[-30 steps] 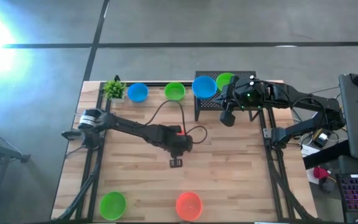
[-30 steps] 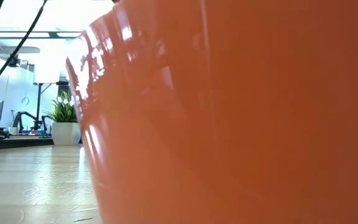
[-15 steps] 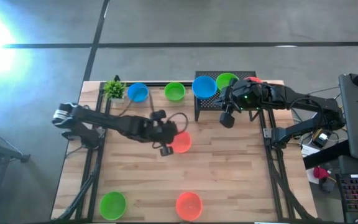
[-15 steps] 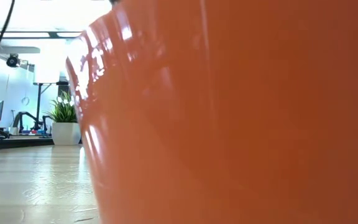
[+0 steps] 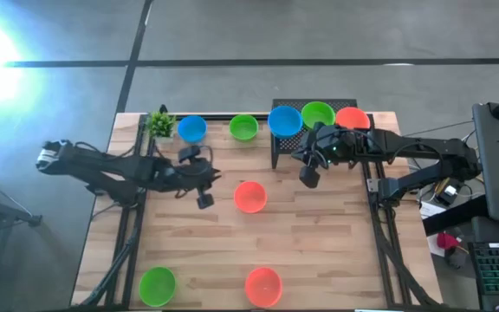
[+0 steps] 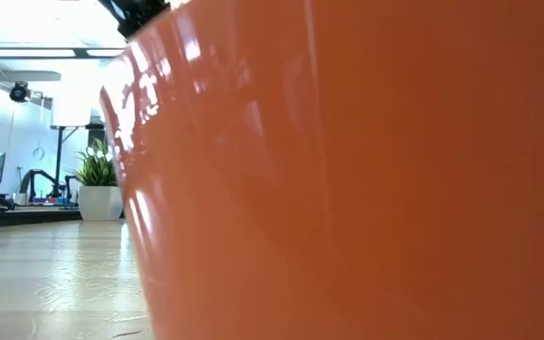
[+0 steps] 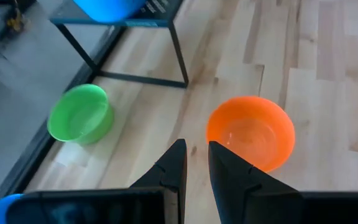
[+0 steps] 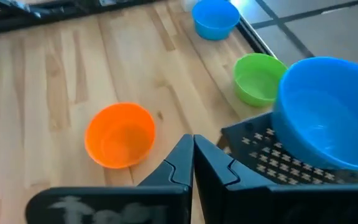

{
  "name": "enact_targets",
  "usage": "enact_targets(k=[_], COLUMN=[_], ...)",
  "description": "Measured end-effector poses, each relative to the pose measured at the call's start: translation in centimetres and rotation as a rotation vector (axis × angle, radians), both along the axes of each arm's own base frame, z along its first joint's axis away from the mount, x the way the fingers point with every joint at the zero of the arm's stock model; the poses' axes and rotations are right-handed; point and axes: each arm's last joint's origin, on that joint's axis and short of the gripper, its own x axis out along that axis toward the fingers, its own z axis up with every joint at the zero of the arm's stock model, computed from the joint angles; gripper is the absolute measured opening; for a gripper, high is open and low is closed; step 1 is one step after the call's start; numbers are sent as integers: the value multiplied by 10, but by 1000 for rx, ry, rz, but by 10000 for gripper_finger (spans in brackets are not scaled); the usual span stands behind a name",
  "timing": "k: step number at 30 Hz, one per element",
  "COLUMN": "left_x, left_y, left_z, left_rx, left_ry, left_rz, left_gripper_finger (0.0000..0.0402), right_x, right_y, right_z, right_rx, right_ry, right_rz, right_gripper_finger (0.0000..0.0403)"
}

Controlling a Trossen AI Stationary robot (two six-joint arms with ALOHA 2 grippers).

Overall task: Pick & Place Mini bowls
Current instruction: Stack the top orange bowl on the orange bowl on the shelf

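An orange-red mini bowl (image 5: 250, 197) stands upright on its base at the table's middle; it also shows in the left wrist view (image 7: 250, 134) and the right wrist view (image 8: 120, 135). My left gripper (image 5: 204, 200) hovers left of it, empty, its fingers (image 7: 173, 171) open by only a narrow gap. My right gripper (image 5: 308, 176) is shut and empty at the near edge of the black rack (image 5: 277, 149). Blue (image 5: 284, 120), green (image 5: 317, 113) and orange-red (image 5: 352, 118) bowls sit on the rack.
A blue bowl (image 5: 191, 129) and a green bowl (image 5: 243, 127) stand at the far edge beside a small plant (image 5: 158, 123). A green bowl (image 5: 157, 284) and an orange-red bowl (image 5: 263, 285) stand at the near edge; the latter fills the low view (image 6: 348, 189).
My left gripper has let go of the orange-red bowl, which now stands at the table's middle, and has drawn back toward the table's left edge. My right gripper has shifted a little toward the left and near edges, uncovering the orange-red bowl on the rack.
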Motion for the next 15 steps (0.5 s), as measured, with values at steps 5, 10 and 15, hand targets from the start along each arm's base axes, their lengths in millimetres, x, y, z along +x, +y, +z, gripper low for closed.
enact_targets(k=[5, 10, 15], left_x=[-18, -29, -31], left_y=[3, 5, 5], left_z=[6, 11, 12], left_rx=[17, 15, 16], left_ry=[-67, -97, -101], left_rz=[-18, -22, -37], left_gripper_finger=[60, 60, 60], right_x=[4, 5, 3], right_y=[9, 16, 19], right_z=[-18, -37, -51], right_rx=[42, 89, 153], right_ry=[-3, -4, 20], right_rz=[4, -8, -46], right_gripper_finger=[8, 8, 8])
